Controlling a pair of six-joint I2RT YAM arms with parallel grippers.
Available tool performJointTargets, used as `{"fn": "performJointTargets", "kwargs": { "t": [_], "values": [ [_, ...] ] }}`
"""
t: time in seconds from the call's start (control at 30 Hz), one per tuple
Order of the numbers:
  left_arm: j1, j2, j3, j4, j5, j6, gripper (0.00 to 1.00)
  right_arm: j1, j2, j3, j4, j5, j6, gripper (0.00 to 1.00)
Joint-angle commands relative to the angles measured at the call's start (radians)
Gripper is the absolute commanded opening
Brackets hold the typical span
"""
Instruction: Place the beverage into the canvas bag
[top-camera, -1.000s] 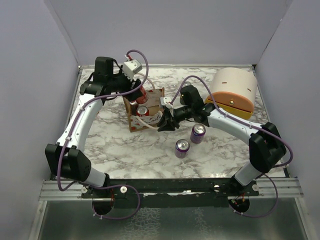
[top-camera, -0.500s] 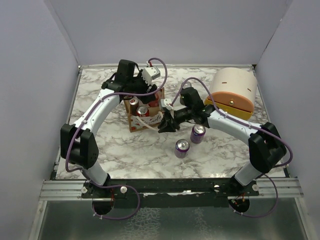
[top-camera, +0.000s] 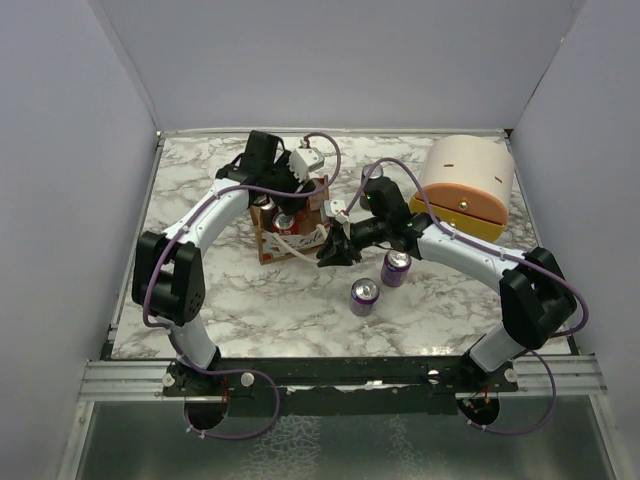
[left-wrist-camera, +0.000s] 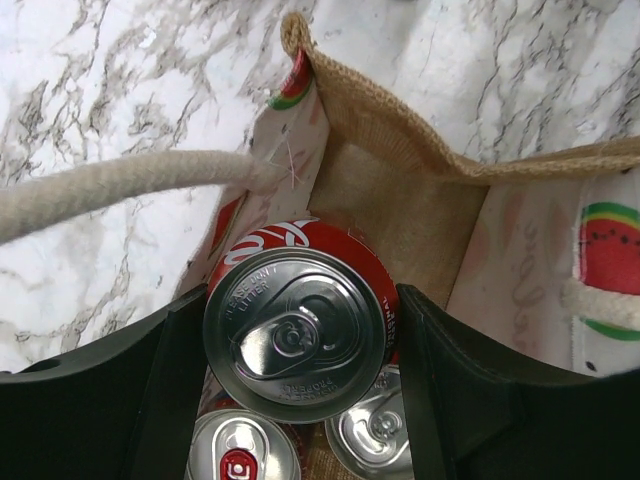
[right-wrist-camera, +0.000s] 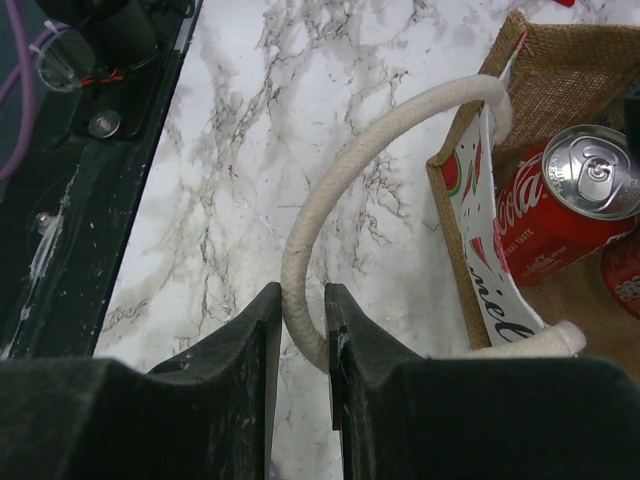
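Placement step under way: left gripper pinches red cola can upright, low inside mouth of canvas bag, far centre of table (two more cans lie beneath). Right gripper clamps near rope handle. Next move, by judgement: part left fingers, rise clear.

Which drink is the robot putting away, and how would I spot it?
On the marble table, find the small tan canvas bag with watermelon slices. In its open top, a red cola can is clamped between the left tool's black fingers. Two purple cans stand outside and other cans sit deeper inside; only this one is gripped.
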Motion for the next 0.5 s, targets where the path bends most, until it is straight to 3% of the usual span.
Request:
{"fn": "performJointTargets", "kwargs": {
  "t": [0.0,0.47],
  "values": [
    [-0.011,0.008,-0.007,0.049,-0.063,0.087,0.00,0.003,-0.025,-0.014,0.025,-0.037,0.013,0.23],
    [-0.013,0.058,-0.059,-0.005,-0.116,0.163,0.00,0.002,-0.009,0.001,0.007,-0.031,0.010,0.23]
  ]
}}
